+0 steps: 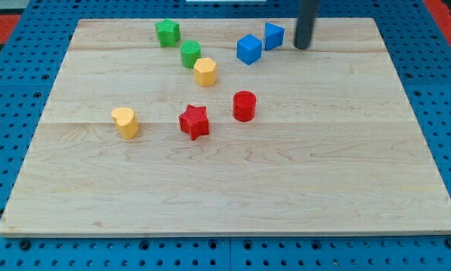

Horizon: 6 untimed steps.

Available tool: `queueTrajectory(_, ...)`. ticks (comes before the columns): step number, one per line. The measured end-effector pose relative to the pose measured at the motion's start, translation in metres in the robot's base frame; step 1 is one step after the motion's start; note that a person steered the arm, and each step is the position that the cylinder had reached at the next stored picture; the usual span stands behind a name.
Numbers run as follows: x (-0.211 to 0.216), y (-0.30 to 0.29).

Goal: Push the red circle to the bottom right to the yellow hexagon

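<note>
Dark rod comes down from the view's top, cut off by the frame; my tip is moving, bare, near the wooden board's top edge, just right of two blue blocks. Red circle sits mid-board, below and right of the yellow hexagon. Blue perforated table surrounds the board; some block shapes are hard to make out.

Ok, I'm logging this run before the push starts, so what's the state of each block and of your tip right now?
red circle: upright, untouched, lower right of the yellow hexagon.
yellow hexagon: touching the green block.
red star: standing alone.
yellow block: alone at the view's left.
green star: near the top edge.
blue blocks: side by side.
my tip: right of the blue blocks, touching nothing.
</note>
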State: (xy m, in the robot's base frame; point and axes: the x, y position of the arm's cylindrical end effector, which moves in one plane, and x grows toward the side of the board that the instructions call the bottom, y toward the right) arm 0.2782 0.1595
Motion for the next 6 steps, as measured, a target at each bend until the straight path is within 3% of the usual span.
queueTrajectory(1, 0.059, 0.050)
queueTrajectory(3, 0.155, -0.011)
queueTrajectory(5, 0.148, -0.156)
queueTrajectory(6, 0.135, -0.135)
